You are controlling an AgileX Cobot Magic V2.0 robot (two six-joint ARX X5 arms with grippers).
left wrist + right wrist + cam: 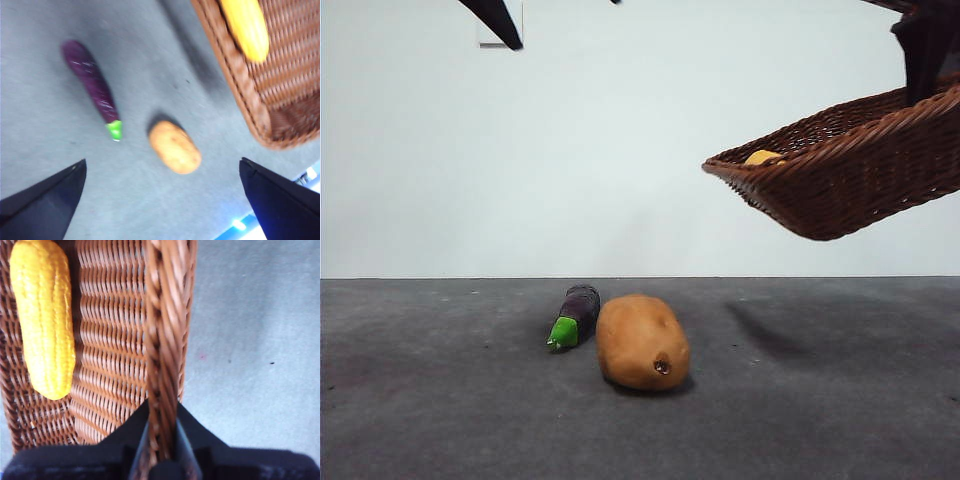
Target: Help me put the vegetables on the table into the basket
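The bench (440,400) is a flat dark grey surface, matte and slightly speckled, with a rough grain. Two vegetables lie on it. One potato (642,341) is a big tan-brown oval with smooth, dull skin and a single dark eye on the end nearest the front camera. One eggplant (577,313) is slim and small, glossy dark purple, with a bright green cap at one end. In the front view it lies just beside the potato; the left wrist view shows a clear strip of bench between them, the eggplant long and slightly tapering, the potato short and rounded.

One basket (840,175) hangs in the air above the bench, tilted, its lower end pointing toward the middle of the scene. It is dark reddish-brown wicker, shallow and wide, with flaring woven sides in close ribbed rows and a thick braided rim. Inside it lies one yellow corn piece (44,315), stubby and rounded at both ends, its surface pebbled in rows of kernels; only its tip peeks over the rim in the front view.

The right gripper (161,440) holds the basket: its black fingers are closed on the braided rim, one on each side of the wall. The left gripper (160,200) hovers above the bench over the potato and eggplant, its two black wedge-shaped fingers spread wide apart and holding nothing.
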